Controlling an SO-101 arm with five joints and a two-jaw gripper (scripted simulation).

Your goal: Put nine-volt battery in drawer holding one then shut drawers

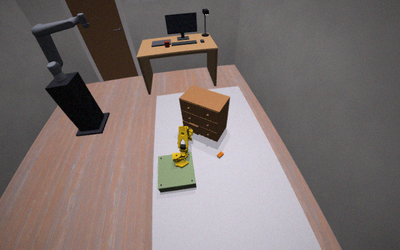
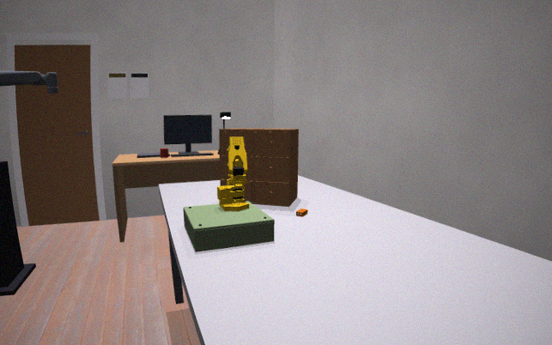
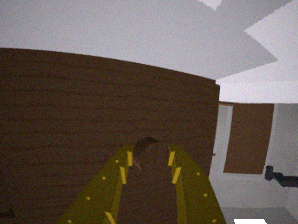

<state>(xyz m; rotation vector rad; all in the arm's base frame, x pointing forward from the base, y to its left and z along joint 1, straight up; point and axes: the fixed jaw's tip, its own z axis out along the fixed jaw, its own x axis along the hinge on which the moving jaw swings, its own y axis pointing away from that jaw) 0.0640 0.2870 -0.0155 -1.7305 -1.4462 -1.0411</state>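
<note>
The orange nine-volt battery point(image 1: 220, 154) lies on the white table top to the right of the arm; it also shows in the exterior view point(image 2: 301, 212). The brown chest of drawers point(image 1: 204, 112) stands behind it. Its lower left drawer point(image 1: 193, 125) sticks out a little. My yellow gripper point(image 1: 190, 132) is at that drawer's front. In the wrist view the two fingers stand apart with the drawer's small knob point(image 3: 147, 144) between them, and the brown front fills part of the view. The insides of the drawers are hidden.
My arm stands on a green base block point(image 1: 176, 173) at the table's left edge. A desk with a monitor point(image 1: 178, 37) and a grey arm on a black pedestal point(image 1: 74, 99) stand on the floor, off the table.
</note>
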